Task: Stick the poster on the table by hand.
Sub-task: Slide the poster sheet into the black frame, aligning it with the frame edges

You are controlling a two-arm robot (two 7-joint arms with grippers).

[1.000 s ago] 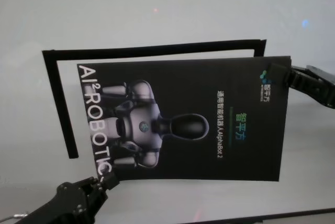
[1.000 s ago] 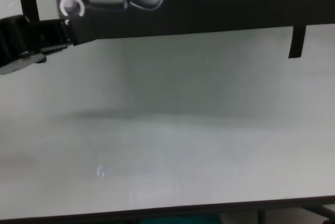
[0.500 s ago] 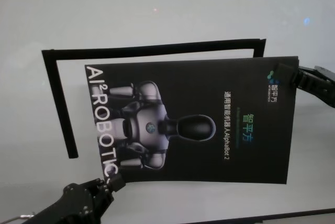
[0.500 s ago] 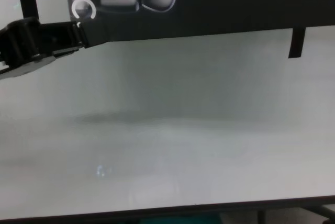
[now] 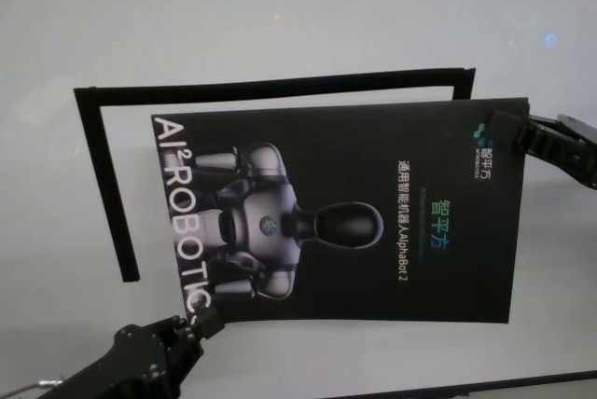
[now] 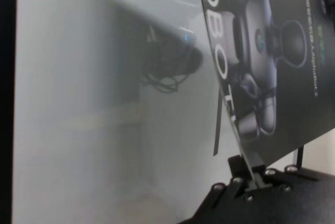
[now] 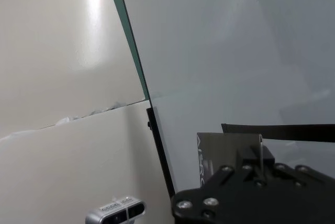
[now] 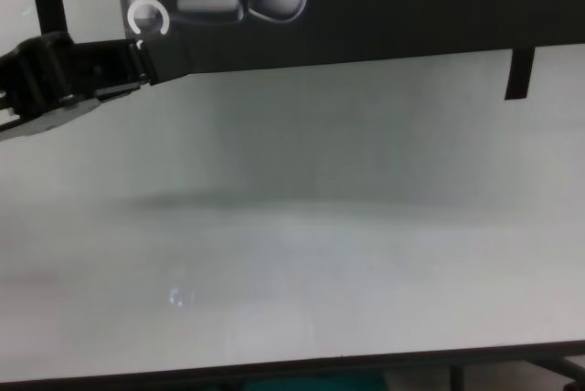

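Left gripper point(image 5: 207, 323) fingers clamped on the near-left corner of the poster point(image 5: 373, 222); right gripper point(image 5: 502, 126) fingers pinched on its far-right corner. Poster held flat just above the table point(image 5: 280, 17), shifted right of the black tape outline point(image 5: 103, 175)

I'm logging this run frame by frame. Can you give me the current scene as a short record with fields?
poster: black sheet with a robot picture, held over the table
left gripper: shut on the poster's near left corner
right gripper: shut on its far right corner
black strips: outline on the table, partly under the poster
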